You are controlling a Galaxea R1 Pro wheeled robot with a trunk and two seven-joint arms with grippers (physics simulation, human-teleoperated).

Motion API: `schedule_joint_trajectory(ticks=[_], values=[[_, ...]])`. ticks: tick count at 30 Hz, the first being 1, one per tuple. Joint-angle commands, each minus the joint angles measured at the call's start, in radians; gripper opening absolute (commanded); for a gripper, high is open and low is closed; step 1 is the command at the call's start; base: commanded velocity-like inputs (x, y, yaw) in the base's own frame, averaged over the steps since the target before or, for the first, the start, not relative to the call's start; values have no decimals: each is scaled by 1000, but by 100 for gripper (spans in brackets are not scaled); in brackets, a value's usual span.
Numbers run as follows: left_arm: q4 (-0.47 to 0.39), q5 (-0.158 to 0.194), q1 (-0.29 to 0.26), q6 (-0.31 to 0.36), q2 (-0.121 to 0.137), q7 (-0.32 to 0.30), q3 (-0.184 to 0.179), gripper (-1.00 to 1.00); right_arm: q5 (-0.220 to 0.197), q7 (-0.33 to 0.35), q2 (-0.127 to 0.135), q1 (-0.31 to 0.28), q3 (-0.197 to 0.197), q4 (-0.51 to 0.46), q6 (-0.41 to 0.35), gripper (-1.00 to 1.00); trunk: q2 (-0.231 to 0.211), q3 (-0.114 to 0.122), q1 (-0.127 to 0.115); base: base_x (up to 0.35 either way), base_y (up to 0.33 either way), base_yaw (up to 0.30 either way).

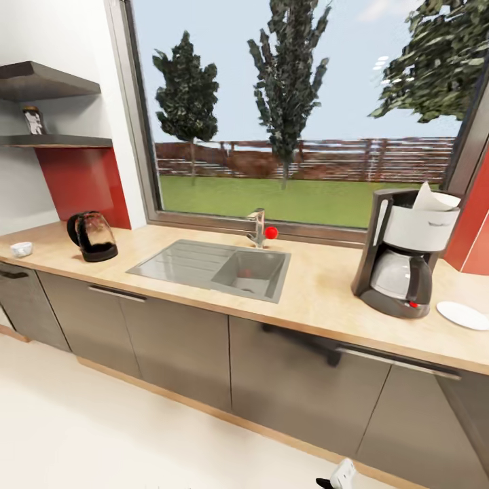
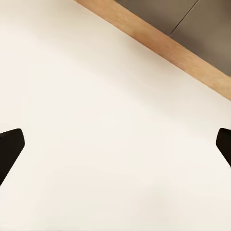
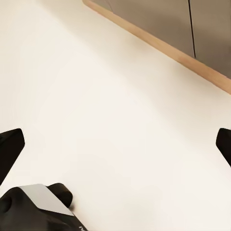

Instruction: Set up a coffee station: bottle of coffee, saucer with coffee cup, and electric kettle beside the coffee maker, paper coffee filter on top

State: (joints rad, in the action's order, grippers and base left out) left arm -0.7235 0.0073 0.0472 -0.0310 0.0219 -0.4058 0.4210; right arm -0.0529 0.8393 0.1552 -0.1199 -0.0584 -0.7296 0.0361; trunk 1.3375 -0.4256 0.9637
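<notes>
**Robot standing off from the counter, both pincers hanging empty**

Nearest the head camera, a small white and black part of the robot [image 1: 339, 475] is poking into the bottom edge, over the pale floor [image 1: 102, 435]; I cannot tell which arm it belongs to. Beyond it the countertop [image 1: 319, 299] is carrying most of the station's pieces: the coffee maker [image 1: 404, 255] is sitting at the right end, where the task wants it kept, with a paper coffee filter [image 1: 435, 198] already standing in its top; the saucer [image 1: 463, 315] is lying just beside it, bare, waiting for its cup. At the far left end the electric kettle [image 1: 93, 236] and the coffee cup [image 1: 22, 249] are sitting well apart from the maker, across the sink [image 1: 224, 267], so both are, by my judgement, yet to be carried over. The bottle of coffee [image 1: 32, 120] is standing on the kitchen shelf [image 1: 54, 140] at upper left.

Seen from the left wrist, the left gripper [image 2: 115, 147] is pointing down at the floor near the cabinet plinth [image 2: 159, 45]; its dark fingertips [image 2: 10, 144] are showing at opposite edges, spread wide, holding and touching nothing.

Seen from the right wrist, the right gripper [image 3: 115, 147] is likewise hanging over the floor; its fingertips [image 3: 9, 144] are wide apart and empty; a grey and black piece of the robot [image 3: 36, 209] is sitting below it.
</notes>
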Motion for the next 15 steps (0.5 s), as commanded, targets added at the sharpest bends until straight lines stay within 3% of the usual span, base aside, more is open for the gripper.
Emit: schedule_joint_trajectory(ticks=[1, 9, 15], values=[[-1, 1, 0, -1, 0, -5, 2, 100, -5, 0, 1, -1, -5, 1, 4, 100, 0, -1, 0, 0, 0, 267], [0, 1, 0, -1, 1, -5, 4, 100, -5, 0, 1, -1, -5, 1, 4, 100, 0, -1, 0, 107, 149, 119], [-1, 1, 0, -1, 1, -5, 4, 100, -4, -7, 0, -1, -5, 1, 4, 100, 0, -1, 0, 91, 137, 210]])
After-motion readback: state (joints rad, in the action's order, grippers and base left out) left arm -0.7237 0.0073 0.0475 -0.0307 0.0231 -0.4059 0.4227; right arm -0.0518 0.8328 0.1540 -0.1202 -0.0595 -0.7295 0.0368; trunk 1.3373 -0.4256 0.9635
